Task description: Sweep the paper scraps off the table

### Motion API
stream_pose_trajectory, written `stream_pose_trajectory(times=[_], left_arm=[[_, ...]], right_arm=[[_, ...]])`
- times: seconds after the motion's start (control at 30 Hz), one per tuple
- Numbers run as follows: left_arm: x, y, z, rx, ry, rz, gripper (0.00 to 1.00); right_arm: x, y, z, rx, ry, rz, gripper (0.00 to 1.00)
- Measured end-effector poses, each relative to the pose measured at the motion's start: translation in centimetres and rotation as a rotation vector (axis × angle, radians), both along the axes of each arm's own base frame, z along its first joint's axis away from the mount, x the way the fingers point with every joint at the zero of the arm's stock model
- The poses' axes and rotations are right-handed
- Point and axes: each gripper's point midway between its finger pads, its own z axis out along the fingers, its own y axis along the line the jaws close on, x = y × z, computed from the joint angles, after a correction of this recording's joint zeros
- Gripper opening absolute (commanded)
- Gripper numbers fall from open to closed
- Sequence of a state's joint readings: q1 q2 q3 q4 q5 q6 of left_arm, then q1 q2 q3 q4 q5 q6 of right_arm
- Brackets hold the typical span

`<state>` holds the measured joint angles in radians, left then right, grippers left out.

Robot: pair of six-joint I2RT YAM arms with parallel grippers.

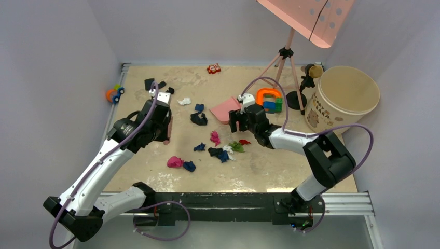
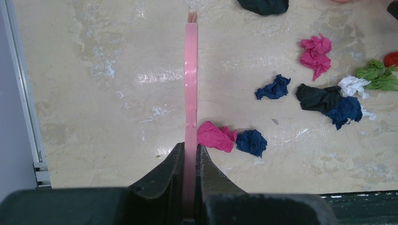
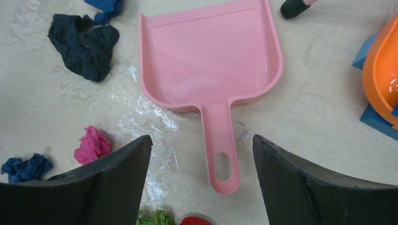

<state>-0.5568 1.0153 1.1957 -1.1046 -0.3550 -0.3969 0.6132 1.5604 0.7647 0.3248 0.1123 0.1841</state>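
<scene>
Paper scraps lie across the beige table (image 1: 270, 171): a magenta wad (image 1: 175, 162) and a dark blue wad (image 1: 189, 166) in front, a black one (image 1: 198, 119) further back, a mixed cluster (image 1: 220, 152) with a green wad (image 1: 237, 147), a white wad (image 1: 184, 101), and black pieces (image 1: 150, 83) at the far left. My left gripper (image 2: 190, 147) is shut on a thin pink brush (image 2: 191, 70), seen edge-on, just left of the magenta wad (image 2: 215, 136). My right gripper (image 3: 202, 136) is open above the handle of the pink dustpan (image 3: 211, 51), not touching it.
A beige bucket (image 1: 345, 96) stands at the far right, with a tripod stand (image 1: 286, 54) beside it. An orange, blue and green toy (image 1: 270, 98) sits right of the dustpan. A red-and-white block (image 1: 213, 68) lies at the back and a small toy (image 1: 114, 94) at the left rail.
</scene>
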Motion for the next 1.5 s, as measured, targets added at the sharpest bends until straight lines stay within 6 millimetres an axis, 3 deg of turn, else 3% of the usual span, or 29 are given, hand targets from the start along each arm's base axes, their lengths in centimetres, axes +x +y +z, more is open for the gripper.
stream_pose_trajectory(times=[0.2, 0.53, 0.77, 1.0, 1.2, 1.5], left_arm=[[0.2, -0.1, -0.6, 0.001, -0.003, -0.006, 0.00], [0.1, 0.0, -1.2, 0.006, -0.005, -0.012, 0.00], [0.2, 0.0, -1.2, 0.007, -0.006, -0.012, 0.00], [0.2, 0.0, -1.2, 0.008, -0.007, -0.012, 0.00], [0.2, 0.0, -1.2, 0.012, -0.007, -0.014, 0.00], [0.3, 0.2, -1.2, 0.019, -0.014, -0.009, 0.00]], right_arm=[[0.3, 0.1, -2.5, -0.017, 0.036, -0.012, 0.78], [0.7, -0.2, -3.9, -0.033, 0.036, -0.037, 0.70], [0.5, -0.7, -6.2, -0.087, 0.070, -0.049, 0.52], [0.9, 0.0, -5.4, -0.107, 0.046, -0.042, 0.62], [1.4, 0.7, -4.5, -0.118, 0.026, -0.021, 0.49], [1.7, 0.9, -4.9, -0.134, 0.035, -0.016, 0.54]])
